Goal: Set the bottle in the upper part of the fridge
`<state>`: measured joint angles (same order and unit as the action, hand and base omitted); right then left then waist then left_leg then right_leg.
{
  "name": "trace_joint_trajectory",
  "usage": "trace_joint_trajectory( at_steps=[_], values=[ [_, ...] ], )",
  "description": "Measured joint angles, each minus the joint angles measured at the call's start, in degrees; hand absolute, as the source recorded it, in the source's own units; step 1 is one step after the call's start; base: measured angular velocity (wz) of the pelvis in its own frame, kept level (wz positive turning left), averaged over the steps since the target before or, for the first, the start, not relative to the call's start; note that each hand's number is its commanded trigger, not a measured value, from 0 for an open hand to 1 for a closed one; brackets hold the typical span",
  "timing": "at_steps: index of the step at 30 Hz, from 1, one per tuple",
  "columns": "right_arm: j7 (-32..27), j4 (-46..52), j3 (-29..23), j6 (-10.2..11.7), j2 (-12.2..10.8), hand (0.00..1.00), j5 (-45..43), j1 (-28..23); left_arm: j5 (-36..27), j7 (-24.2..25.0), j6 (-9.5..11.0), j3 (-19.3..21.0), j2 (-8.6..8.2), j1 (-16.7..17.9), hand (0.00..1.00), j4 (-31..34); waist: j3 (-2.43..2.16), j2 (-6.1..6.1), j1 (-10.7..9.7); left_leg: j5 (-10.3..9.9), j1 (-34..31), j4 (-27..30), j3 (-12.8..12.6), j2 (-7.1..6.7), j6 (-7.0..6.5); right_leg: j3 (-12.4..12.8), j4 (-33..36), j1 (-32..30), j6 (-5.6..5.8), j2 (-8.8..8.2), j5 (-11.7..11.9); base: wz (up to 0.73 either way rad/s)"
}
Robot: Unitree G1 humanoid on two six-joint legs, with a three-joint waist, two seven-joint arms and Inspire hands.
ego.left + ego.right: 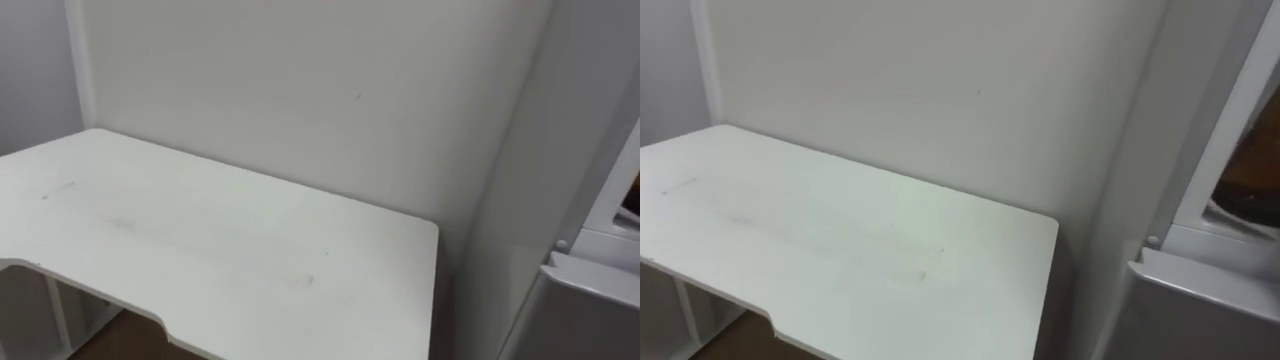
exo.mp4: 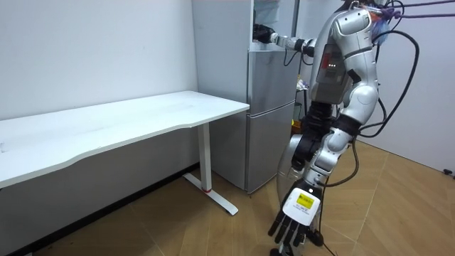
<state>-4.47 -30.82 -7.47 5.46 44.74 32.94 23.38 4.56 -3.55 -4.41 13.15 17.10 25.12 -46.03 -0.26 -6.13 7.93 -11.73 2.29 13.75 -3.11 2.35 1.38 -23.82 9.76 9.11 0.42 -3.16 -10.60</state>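
Note:
I stand next to the grey fridge (image 2: 270, 107), which is on the room view's right. My right arm stretches out at shoulder height, and my right hand (image 2: 262, 33) is at the front of the upper fridge compartment. Whether that hand holds anything is too small to tell. My left hand (image 2: 293, 222) hangs low by my leg with its fingers relaxed and nothing in it. In the right eye view the upper compartment (image 1: 1248, 185) shows something dark brown at the right edge, above the shut lower door (image 1: 1200, 305).
A long white table (image 1: 200, 240) stands against the wall to my left, its right end close to the fridge side (image 1: 520, 200). Its white leg (image 2: 207, 156) rests on the wood floor.

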Motion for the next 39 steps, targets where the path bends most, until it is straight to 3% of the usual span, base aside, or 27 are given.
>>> trace_joint_trajectory(
  at_steps=[6,14,21,25,33,37,39],
  values=[
    [-2.08,3.06,-0.47,0.03,-0.36,0.00,-4.09,-2.37,-0.13,-0.06,0.11,0.03,-1.05,0.29,0.00,-0.17,-0.03,-0.06,-1.42,-0.06,0.14,-0.17,-0.81,-0.01,-0.12,0.51,-0.01,-0.07,0.00,-0.15,0.00,-0.05],
    [-5.37,7.34,-1.17,-0.06,-0.69,0.00,-7.87,-6.74,0.13,-0.05,-0.30,0.08,-1.69,0.18,0.00,-0.17,-0.02,0.26,-1.60,-0.17,0.60,-0.15,-1.70,0.01,-0.26,1.74,-0.02,-0.14,0.03,-0.19,0.02,-0.06],
    [-9.01,14.03,-2.94,-1.04,-2.76,0.00,-10.34,-11.38,0.08,0.40,-0.44,0.29,-3.10,0.36,0.00,-0.94,-0.31,1.33,-1.73,-0.18,1.42,-0.42,-2.35,0.02,-0.30,2.60,0.02,-0.16,0.02,-0.20,0.02,-0.06],
    [-10.04,16.56,-3.07,-1.95,-3.67,0.00,-10.64,-11.96,0.08,0.36,-0.62,0.34,-3.36,0.66,0.00,-2.40,-0.39,1.13,-2.82,-0.17,1.30,-0.46,-2.93,0.03,-0.32,3.26,0.08,-0.67,0.02,-0.26,0.01,-0.08],
    [-12.86,22.84,-3.34,-2.22,-4.19,0.00,-7.15,-15.00,-0.05,-0.51,-0.38,0.07,-3.53,0.09,0.00,-2.45,-0.15,1.07,-3.43,-0.16,1.89,-1.52,-4.91,0.20,-0.33,4.84,0.21,-1.73,0.03,-0.18,0.00,-0.12],
    [-14.27,28.29,-3.45,-2.22,-4.54,0.00,-1.00,-17.16,0.00,-1.28,0.36,0.15,-3.55,0.05,0.00,-2.44,0.10,1.31,-4.51,-0.17,2.44,-2.04,-5.64,0.20,-0.33,5.52,0.28,-1.78,0.07,-0.16,0.02,-0.11],
    [-14.88,31.76,-3.52,-2.22,-5.07,0.00,1.00,-18.17,-0.02,-1.26,0.76,0.14,-3.56,0.07,0.00,-2.44,0.48,1.47,-4.71,-0.17,2.44,-2.10,-5.82,0.23,-0.33,5.74,0.35,-1.85,0.07,-0.12,0.02,-0.07]
  ],
)
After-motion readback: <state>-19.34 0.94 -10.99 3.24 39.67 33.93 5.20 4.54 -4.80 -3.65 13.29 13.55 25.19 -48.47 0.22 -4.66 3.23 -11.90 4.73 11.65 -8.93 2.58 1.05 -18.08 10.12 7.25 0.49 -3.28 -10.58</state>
